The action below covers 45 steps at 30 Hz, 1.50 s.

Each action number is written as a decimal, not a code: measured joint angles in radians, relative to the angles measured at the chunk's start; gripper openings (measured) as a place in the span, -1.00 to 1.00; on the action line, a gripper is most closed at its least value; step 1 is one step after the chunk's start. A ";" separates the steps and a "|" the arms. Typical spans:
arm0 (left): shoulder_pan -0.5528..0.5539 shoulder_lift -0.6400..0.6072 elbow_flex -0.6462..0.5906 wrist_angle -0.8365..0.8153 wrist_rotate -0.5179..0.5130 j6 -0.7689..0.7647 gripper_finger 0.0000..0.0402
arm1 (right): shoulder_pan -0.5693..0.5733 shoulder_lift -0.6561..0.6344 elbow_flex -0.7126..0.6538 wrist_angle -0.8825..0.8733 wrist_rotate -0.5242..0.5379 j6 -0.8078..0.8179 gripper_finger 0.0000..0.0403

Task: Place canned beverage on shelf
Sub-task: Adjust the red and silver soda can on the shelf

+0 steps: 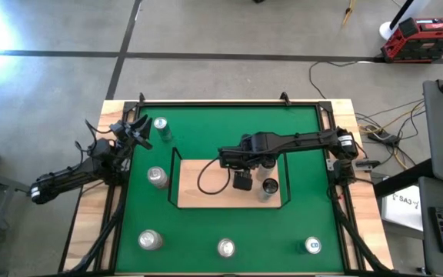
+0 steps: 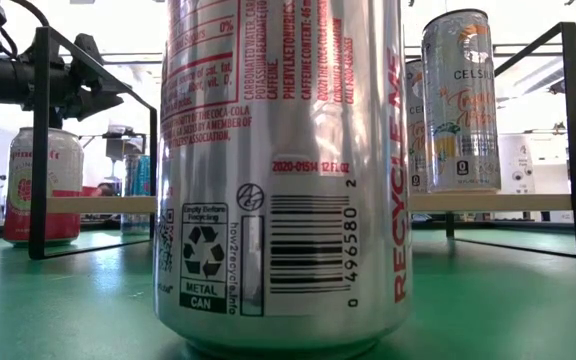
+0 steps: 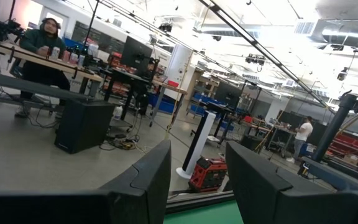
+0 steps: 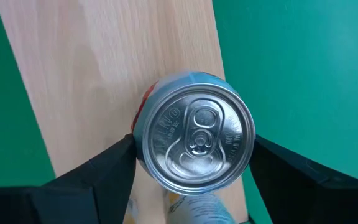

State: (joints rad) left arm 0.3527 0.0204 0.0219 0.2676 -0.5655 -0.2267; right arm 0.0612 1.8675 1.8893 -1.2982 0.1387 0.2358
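Bright even light; window glare behind near can (image 2: 283,170); shadows soft.

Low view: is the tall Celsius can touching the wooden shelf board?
Touching. The low view shows the Celsius can standing upright with its base resting on the shelf board.

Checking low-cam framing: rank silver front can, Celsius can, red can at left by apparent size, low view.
1. silver front can: largest, but nearest the camera, so true size is unsure.
2. Celsius can.
3. red can: similar width, looks shorter.
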 joint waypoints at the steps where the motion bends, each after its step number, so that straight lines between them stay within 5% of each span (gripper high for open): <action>1: 0.000 0.000 0.000 0.000 0.000 0.000 -0.32 | 0.002 0.000 0.000 -0.004 0.000 0.016 0.36; 23: 0.000 0.000 0.000 0.000 0.000 0.000 -0.32 | 0.010 -0.007 0.000 -0.053 -0.005 0.240 0.40; 45: 0.000 0.000 0.000 0.000 0.000 0.000 -0.32 | 0.022 -0.007 0.002 -0.051 0.015 0.262 0.44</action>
State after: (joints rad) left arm 0.3527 0.0204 0.0221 0.2676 -0.5655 -0.2265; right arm 0.0834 1.8606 1.8908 -1.3491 0.1533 0.4976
